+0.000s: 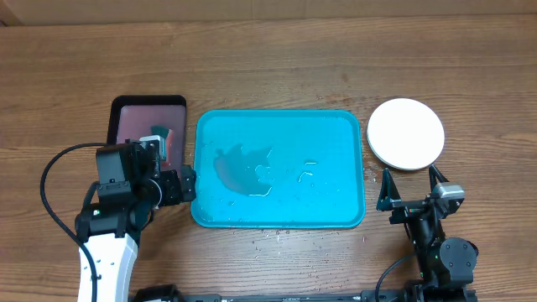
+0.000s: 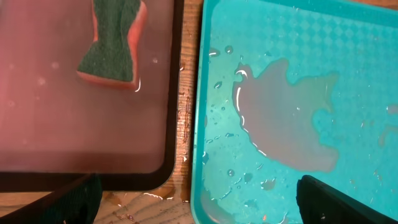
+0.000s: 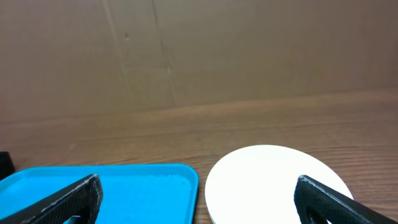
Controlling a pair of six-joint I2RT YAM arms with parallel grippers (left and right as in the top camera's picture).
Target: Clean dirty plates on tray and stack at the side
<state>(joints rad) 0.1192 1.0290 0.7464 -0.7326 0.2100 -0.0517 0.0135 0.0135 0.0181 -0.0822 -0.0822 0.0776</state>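
The turquoise tray (image 1: 336, 134) lies in the middle of the table (image 1: 268, 59) and holds no plates, only a shallow puddle (image 1: 243, 172) and scattered drops. To its right, just beside the far right corner and clear of the rim, sits a white plate (image 1: 406, 133). It shows a clean top with no red smear, and whether the other plates lie under it cannot be told from above or from the right wrist view. The left gripper (image 1: 188, 184) hangs over the gap between the tray's left edge and the dark tray (image 1: 148, 101), its claw spread wide and holding nothing. The sponge (image 2: 112, 50) lies loose in the pinkish water of that dark tray, at its far end. The right gripper (image 1: 409, 174) hovers just near of the white plate, its claw also spread and empty, pointing toward the plate. Judged from this, the wiping and stacking look done or nearly done, with the work in its closing step. If the blue and green-rimmed plates are indeed beneath the white one, the next move calls only for both arms to draw back without nudging the stack. If they are not, they are out of view here and would first have to be found. A few droplets (image 1: 273, 237) on the wood near the tray's near edge make that spot slippery.
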